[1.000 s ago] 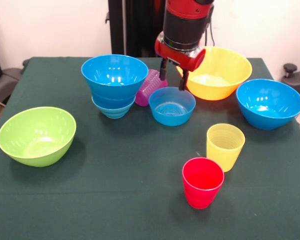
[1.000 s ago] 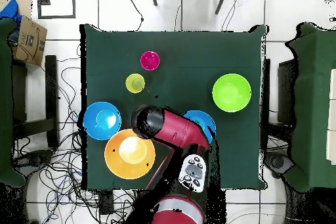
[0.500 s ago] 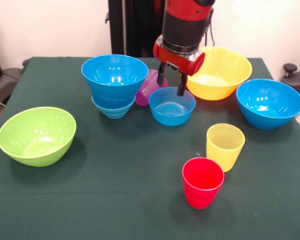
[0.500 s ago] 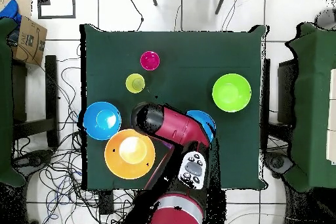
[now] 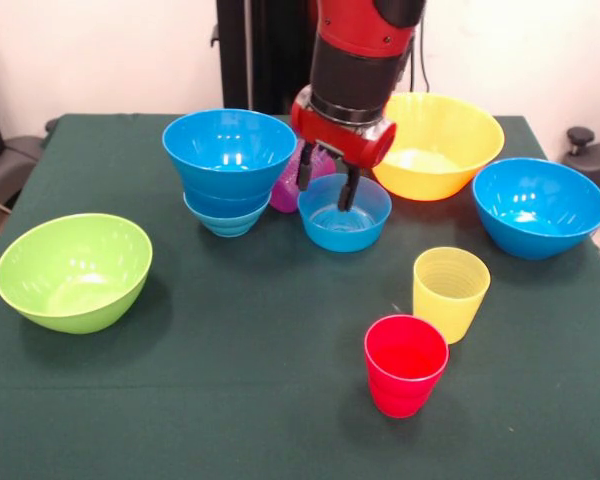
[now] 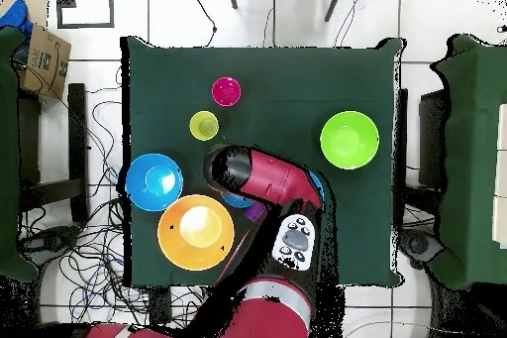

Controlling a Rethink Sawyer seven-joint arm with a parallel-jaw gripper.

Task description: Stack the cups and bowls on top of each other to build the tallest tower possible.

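Two dark fingers of the gripper [image 5: 326, 184] are hanging spread apart over the small blue bowl [image 5: 344, 212], one near its rim on the purple cup's side and the other in the air above the bowl; they are gripping nothing that I can see. Taking that small blue bowl as the landmark, the tower [image 5: 229, 168] of nested blue bowls is standing just to its left in the front view, with the purple cup [image 5: 292, 180] lying on its side between the two and half hidden behind the arm [image 5: 352, 60]. Behind and to the right the very large yellow bowl [image 5: 450, 145] is sitting close, the large blue bowl [image 5: 538, 206] is farther right, and the yellow cup [image 5: 450, 293] and red cup [image 5: 405, 364] are standing nearer the camera. The lime green bowl [image 5: 73, 270] is resting well apart, far left. The likeliest trouble, in my judgement, is a thin rim slipping out of a pinch, or a finger nudging the tipped purple cup so that it rolls against the tower. Lifting straight up looks safest, since the yellow bowl and the tower are crowding both sides. Open cloth is lying in front of the small blue bowl, toward the table's [image 5: 230, 400] near edge, giving room to swing.
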